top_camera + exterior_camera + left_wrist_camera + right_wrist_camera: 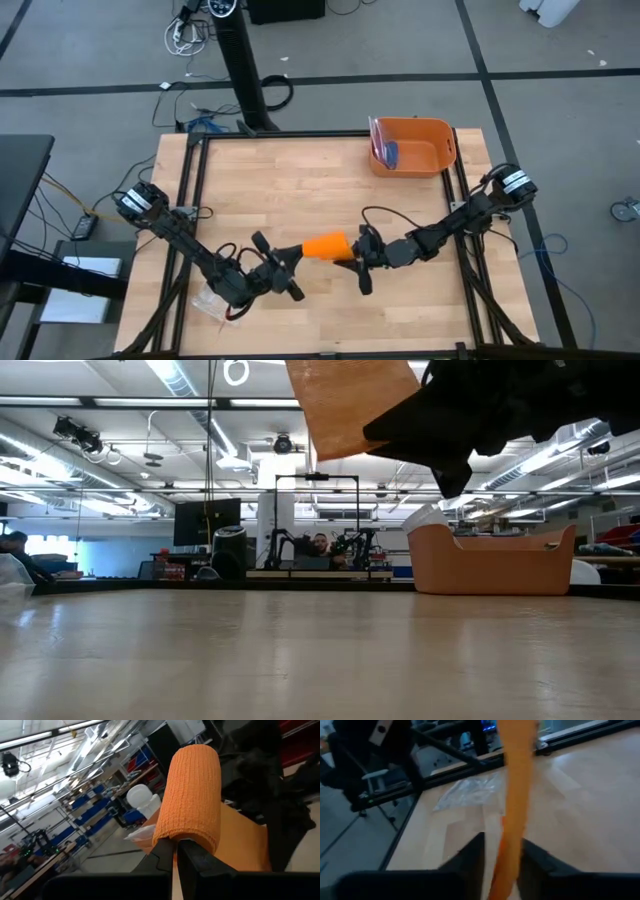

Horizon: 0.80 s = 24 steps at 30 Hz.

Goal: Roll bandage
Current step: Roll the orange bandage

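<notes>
The orange bandage (pixel 325 246) is held up between my two grippers over the table's near middle. In the left wrist view one end is wound into a fat roll (pixel 192 795), and a flat strip (pixel 242 842) runs on from it to the other arm. My left gripper (pixel 292 262) is shut at the roll's end. My right gripper (pixel 358 262) is closing on the strip, which shows edge-on in the right wrist view (pixel 514 795). The low view shows the strip (pixel 350 400) high above the table top. My left gripper pinches the roll's near end (pixel 176 839) between its two fingers (pixel 165 857), coming level from the table's left. The roll stands out beyond the fingertips, lifted clear of the table. My right gripper has the flat strip (pixel 510 845) between its two slightly open fingers (pixel 470 855), one on each face, coming level from the table's right. The strip runs on past the fingertips toward the left gripper, clear of the table.
An orange plastic bin (pixel 410 145) stands at the table's far right corner and shows in the low view (pixel 490 560). A crinkled clear plastic bag (pixel 215 303) lies near the near left edge, under the left arm. People sit in the room beyond (pixel 318 545).
</notes>
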{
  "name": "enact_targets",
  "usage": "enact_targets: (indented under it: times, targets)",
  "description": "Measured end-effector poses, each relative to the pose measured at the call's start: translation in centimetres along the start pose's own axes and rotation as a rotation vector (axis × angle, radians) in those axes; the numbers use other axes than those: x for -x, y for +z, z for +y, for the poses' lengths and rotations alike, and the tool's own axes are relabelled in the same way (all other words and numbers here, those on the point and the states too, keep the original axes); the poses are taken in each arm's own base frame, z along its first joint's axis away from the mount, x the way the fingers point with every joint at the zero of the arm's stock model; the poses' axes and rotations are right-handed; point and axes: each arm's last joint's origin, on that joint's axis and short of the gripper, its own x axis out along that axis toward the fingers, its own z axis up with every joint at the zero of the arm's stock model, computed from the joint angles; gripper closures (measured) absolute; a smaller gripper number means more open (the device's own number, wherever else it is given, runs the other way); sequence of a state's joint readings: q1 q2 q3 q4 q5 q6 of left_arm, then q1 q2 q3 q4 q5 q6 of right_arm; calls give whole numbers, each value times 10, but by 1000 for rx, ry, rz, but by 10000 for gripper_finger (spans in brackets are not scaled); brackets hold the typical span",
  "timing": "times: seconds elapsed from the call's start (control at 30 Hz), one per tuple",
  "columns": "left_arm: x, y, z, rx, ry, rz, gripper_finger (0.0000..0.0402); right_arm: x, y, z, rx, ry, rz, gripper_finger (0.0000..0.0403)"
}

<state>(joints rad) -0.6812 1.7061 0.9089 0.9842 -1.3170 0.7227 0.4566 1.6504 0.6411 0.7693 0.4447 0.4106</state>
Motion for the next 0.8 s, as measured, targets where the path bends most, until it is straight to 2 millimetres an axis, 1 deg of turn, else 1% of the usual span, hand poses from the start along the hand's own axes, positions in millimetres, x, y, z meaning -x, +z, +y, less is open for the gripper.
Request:
enact_targets:
  times: [0.07,0.1,0.23,0.33,0.47,0.63,0.7,0.8]
  targets:
    - [-2,-1,1,-3,15,12,389,1,1,2,6,-9,-11,380]
    - [-2,-1,1,-4,23,19,389,2,1,3,11,-9,-16,390]
    - [-7,-6,3,-17,61,51,389,8,3,12,-18,31,-36,397]
    - [-12,-20,6,-18,89,72,389,11,1,21,-40,74,-26,399]
    - [-16,-43,13,18,122,82,389,14,5,38,-55,136,-35,400]
    - [-16,-72,18,39,125,89,389,11,23,57,4,169,-81,401]
    - [-15,-79,15,12,89,77,389,5,34,59,59,157,-92,401]
    - [-14,-87,10,-43,53,84,389,-8,57,58,110,116,-113,402]
